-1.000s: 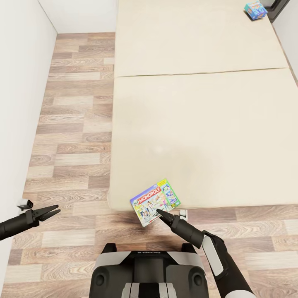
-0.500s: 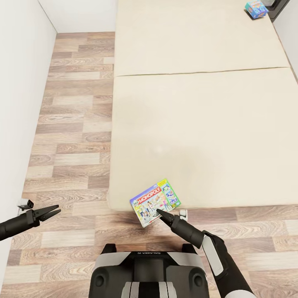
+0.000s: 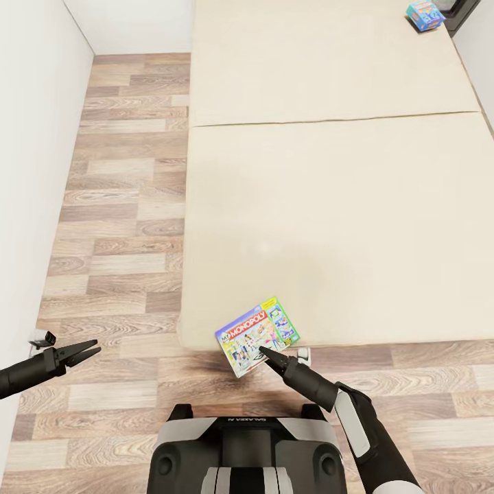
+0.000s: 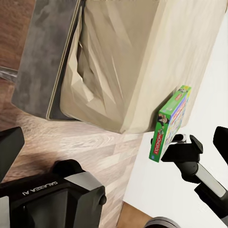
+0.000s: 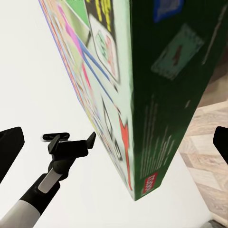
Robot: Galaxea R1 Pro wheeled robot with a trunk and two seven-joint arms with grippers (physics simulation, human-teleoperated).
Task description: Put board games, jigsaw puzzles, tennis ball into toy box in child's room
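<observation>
Head view: bed (image 3: pixel 329 206), cream mattress in two sections, on a wood-plank floor (image 3: pixel 116 226), with a white wall (image 3: pixel 31 137) at the left.

Monopoly box (image 3: pixel 257 335) — red, white and green — lies flat at the bed's near edge, one corner hanging out past the edge over the floor. A second game, the blue box (image 3: pixel 424 15), sits at the bed's far right corner, well apart from the first.

Right gripper (image 3: pixel 263 352): tip at the Monopoly box's near edge, fingers drawn to a point in the head view. In the right wrist view the box (image 5: pixel 142 85) stands very close between the two dark fingertips at the frame's sides, so the claw looks spread around it; whether the pads touch the box I cannot tell.

Left gripper (image 3: pixel 88 350): out over the floor near the wall, well apart from the bed, holding nothing — fingers wide open.

Left wrist view: the Monopoly box (image 4: pixel 169 122) flat on the mattress at its corner, the right gripper (image 4: pixel 178 151) just beside it.
</observation>
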